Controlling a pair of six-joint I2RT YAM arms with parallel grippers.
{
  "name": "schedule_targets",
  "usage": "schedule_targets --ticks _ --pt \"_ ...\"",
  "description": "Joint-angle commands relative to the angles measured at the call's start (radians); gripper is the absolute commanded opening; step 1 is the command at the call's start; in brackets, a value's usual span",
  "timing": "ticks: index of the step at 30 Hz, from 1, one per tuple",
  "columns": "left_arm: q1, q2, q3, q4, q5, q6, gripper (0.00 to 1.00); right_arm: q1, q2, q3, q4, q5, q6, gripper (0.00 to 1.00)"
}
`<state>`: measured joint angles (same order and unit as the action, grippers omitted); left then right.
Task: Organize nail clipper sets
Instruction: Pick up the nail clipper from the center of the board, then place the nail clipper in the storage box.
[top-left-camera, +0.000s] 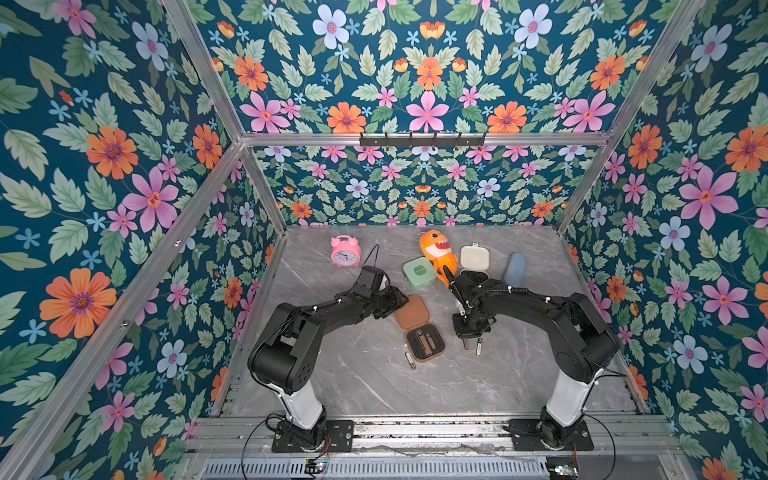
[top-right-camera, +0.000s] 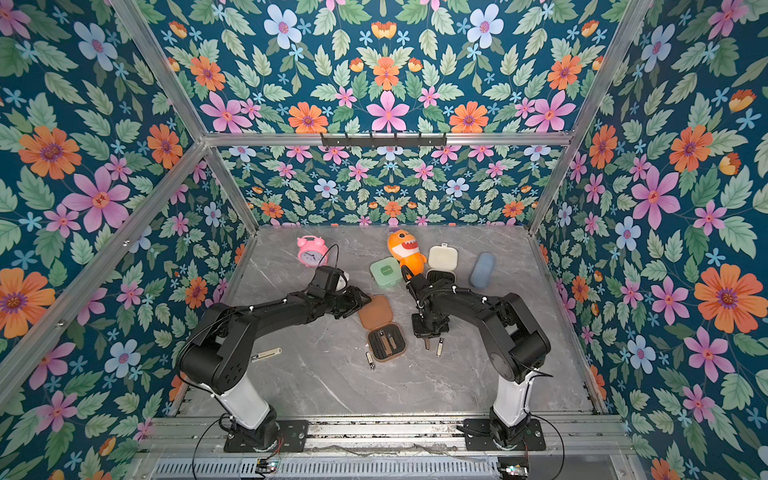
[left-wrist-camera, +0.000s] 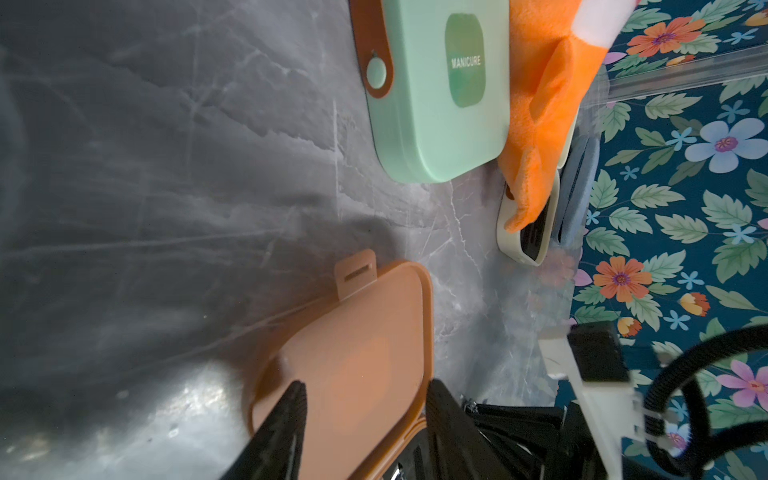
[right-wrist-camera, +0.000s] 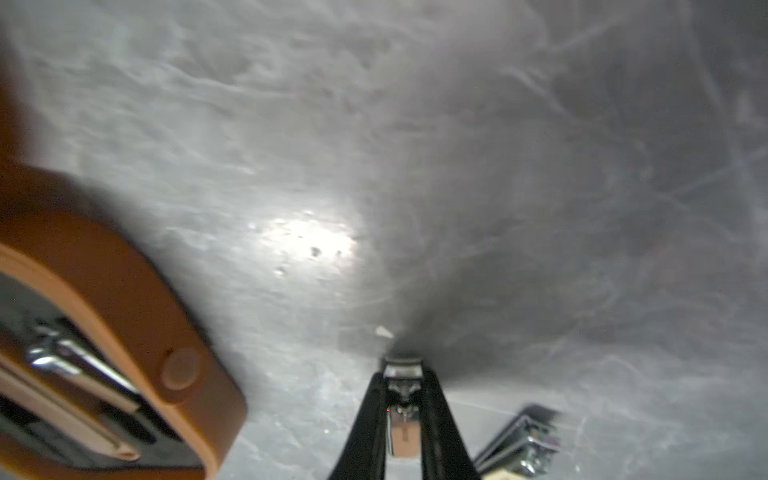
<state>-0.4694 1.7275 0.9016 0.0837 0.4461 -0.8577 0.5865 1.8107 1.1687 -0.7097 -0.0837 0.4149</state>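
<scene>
Right gripper (right-wrist-camera: 403, 374) clenched on a small metal clipper (right-wrist-camera: 402, 419), low over the grey marble table (top-left-camera: 374, 382). A second clipper (top-left-camera: 478, 347) lies beside it. Brown case (top-left-camera: 424, 343) is open, with tools in its black insert. Left gripper (left-wrist-camera: 368, 384) sits astride its lid (left-wrist-camera: 365, 332); whether it grips cannot be told. Beyond, mint case (left-wrist-camera: 436, 104), labelled "MANICURE", touches orange plush (top-left-camera: 436, 253). Cream case (top-left-camera: 476, 257) is open.

Overhead stereo — wrists near brown case (left-wrist-camera: 361, 353)

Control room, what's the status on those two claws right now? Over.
Left claw at the brown case lid, grip unclear. Right claw shut on a small metal clipper. Second clipper lies loose beside it.
</scene>
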Motion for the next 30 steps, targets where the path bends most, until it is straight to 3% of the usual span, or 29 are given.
schedule_targets --ticks 1,9,30 --pt "0.000 0.018 0.008 0.027 0.009 -0.002 0.49 0.038 -0.019 0.052 0.015 0.008 -0.028 0.13" --pt "0.000 0.052 -0.007 0.034 -0.001 0.005 0.46 0.130 0.006 0.136 0.059 0.033 -0.064 0.13" --pt "0.000 0.058 -0.052 0.041 -0.024 -0.003 0.45 0.166 0.090 0.156 0.107 -0.007 -0.105 0.13"
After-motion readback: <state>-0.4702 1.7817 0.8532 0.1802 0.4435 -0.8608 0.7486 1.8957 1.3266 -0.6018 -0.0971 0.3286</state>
